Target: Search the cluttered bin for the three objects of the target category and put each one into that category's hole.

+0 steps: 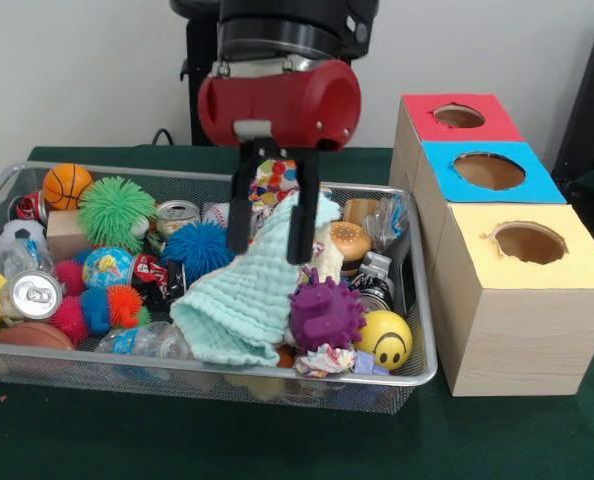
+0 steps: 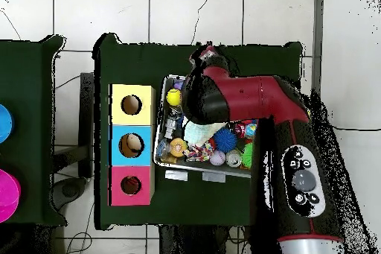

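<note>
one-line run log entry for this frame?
gripper: open, over mint cloth | bin: cluttered | red-topped hole: looks empty | plush toys: none visible

A dark green counter (image 1: 97, 440) stands before a plain white wall (image 1: 67, 70), on a floor of large white tiles (image 2: 97, 13) with dark grout lines and black cables (image 2: 71, 83) trailing across it.

comes down from above with the red wrist (image 1: 279, 103) level across the frame. gripper (image 1: 268, 240) hangs at a tilt, two black fingers (image 1: 240, 205) spread apart, tips low. in the overhead view, the red and black arm (image 2: 257, 106) reaches up from the base at the bottom, then bends left at the elbow.
</note>
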Motion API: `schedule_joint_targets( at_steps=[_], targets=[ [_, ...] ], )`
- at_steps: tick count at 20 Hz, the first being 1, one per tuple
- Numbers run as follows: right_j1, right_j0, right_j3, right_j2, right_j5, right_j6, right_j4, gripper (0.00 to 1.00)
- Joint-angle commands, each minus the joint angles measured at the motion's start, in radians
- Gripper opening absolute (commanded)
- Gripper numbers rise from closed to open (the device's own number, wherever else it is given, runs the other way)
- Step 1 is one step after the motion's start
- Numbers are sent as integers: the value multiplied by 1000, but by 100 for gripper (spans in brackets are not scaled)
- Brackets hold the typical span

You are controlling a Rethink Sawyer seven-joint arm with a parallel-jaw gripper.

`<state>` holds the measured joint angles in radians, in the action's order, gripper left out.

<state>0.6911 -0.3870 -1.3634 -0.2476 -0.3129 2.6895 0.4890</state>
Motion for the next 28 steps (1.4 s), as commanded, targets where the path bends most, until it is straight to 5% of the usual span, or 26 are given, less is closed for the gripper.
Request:
schedule_joint_targets(
  at_steps=[1, 5, 11, 22, 28],
  targets=[
    [-157, -49, 88, -176, 30, -261, 88, 100],
    [-213, -59, 118, -205, 64, -241, 118, 100],
    [-249, -53, 96, -173, -19, -199, 108, 100],
    [-279, -30, 20, -87, -426, -147, -28, 100],
    [-273, -36, 1, -78, -502, -130, -21, 100]
  ],
)
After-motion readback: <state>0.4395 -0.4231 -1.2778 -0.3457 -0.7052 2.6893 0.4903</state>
